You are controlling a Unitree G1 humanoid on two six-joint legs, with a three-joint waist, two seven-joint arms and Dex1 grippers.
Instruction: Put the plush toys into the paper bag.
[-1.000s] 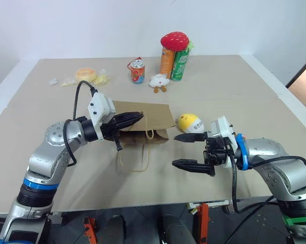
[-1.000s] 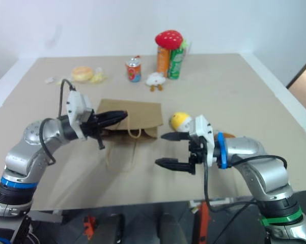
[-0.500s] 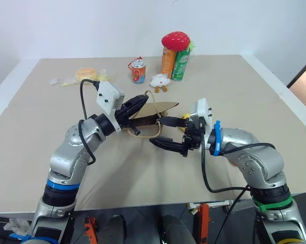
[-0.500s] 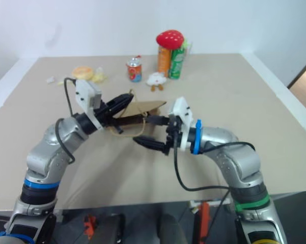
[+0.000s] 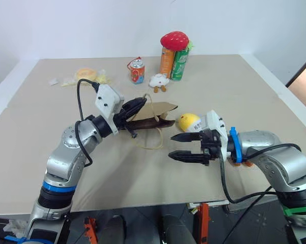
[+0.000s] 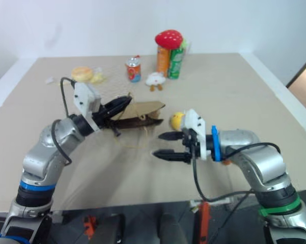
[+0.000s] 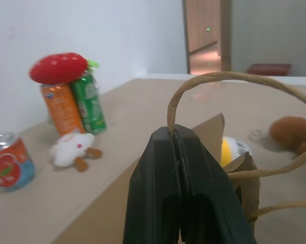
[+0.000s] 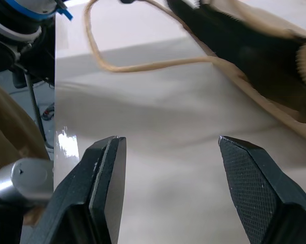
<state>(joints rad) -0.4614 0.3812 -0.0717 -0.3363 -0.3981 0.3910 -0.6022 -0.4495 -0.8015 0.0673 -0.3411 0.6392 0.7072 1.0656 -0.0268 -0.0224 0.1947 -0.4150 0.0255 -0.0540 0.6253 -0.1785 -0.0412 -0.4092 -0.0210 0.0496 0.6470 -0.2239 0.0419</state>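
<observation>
Left gripper (image 5: 138,105), clamped on the paper bag (image 5: 155,116), has lifted it; right gripper (image 5: 186,147), now emptier-looking and half-spread, has backed away from the mouth

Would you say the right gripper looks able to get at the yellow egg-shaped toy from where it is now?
Probably yes. The right gripper is open and holds nothing, and the yellow toy lies on the table just beyond it, beside the paper bag, with nothing between them.
</observation>
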